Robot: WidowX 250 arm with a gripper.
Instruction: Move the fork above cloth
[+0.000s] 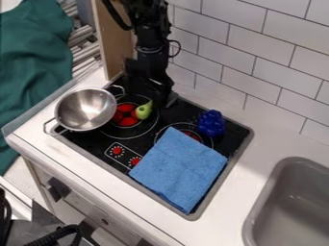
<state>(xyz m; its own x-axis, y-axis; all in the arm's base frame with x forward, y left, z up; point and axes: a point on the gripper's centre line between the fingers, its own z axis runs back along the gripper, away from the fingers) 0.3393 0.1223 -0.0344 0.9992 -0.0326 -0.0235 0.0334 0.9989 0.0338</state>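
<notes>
A: Near side?
B: Grey rounded sink (292,206), right. Blue rectangular cloth (178,168) flat on black glass stove (95,139), partly over one burner.
A: Beyond?
B: Silver two-handled metal bowl (85,109), left. Dark-blue lumpy toy (210,123) near cloth. Light-green long-necked toy (144,111) by a red-centred burner.
A: End effector?
B: Black two-finger gripper (158,98), low, stove's far side. Released or grasping, can't tell. Fork's spot, can't tell.

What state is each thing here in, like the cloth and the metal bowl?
Cloth: laid out flat on the stove.
Metal bowl: upright, open side up.
Green toy: resting beside the bowl.
Blue toy: resting beside the cloth.
Gripper: low, at the stove's back.
</notes>
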